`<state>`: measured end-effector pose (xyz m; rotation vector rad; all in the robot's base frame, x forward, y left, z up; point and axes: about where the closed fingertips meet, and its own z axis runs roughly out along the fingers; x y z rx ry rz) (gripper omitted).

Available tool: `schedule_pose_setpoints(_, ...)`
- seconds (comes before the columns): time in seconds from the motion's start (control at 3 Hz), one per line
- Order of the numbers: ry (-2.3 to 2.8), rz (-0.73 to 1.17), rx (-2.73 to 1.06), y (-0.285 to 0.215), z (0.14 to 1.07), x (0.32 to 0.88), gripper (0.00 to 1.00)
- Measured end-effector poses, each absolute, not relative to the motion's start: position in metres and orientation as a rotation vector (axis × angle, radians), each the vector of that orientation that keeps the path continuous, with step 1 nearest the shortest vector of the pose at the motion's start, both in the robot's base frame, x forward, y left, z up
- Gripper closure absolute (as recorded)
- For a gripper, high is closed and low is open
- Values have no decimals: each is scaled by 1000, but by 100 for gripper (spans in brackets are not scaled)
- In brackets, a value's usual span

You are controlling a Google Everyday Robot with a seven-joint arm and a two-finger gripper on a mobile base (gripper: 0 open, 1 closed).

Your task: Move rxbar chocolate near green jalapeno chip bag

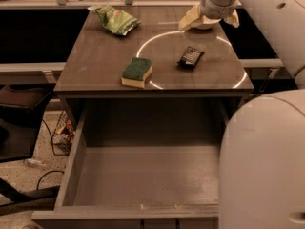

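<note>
Far left on the tabletop (pixel 95 56) sits the green jalapeno chip bag (pixel 116 20), crumpled, close to the back edge. That's the target. Nearer us, the sponge (pixel 137 72) lies right by the front edge, roughly between bag and bar, and there's the first worry: a low drag leftward could clip it and shove it into the open drawer (pixel 143 175) below. Right of centre, the rxbar chocolate (pixel 190 57) lies flat and skewed, well apart from the bag, untouched. It's thin and flat, so a descent off-line could pinch only wrapper, or skid it toward the right edge. Far right, the gripper (pixel 206 22) hangs above the back of the table, beyond the bar. It carries nothing, and it stands fully open. Overshoot on release, and the light bag could get nudged off the back.
</note>
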<state>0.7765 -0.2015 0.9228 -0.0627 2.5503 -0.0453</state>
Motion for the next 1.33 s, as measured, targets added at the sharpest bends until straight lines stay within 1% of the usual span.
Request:
schedule_pose_setpoints(0.33,2620,-112,24,-196,914,766,0)
schedule_pose_setpoints(1.0,2640,-127,54,-195,906,765,0)
schedule_pose_setpoints(1.33,2678,-166,138,-190,891,764,0)
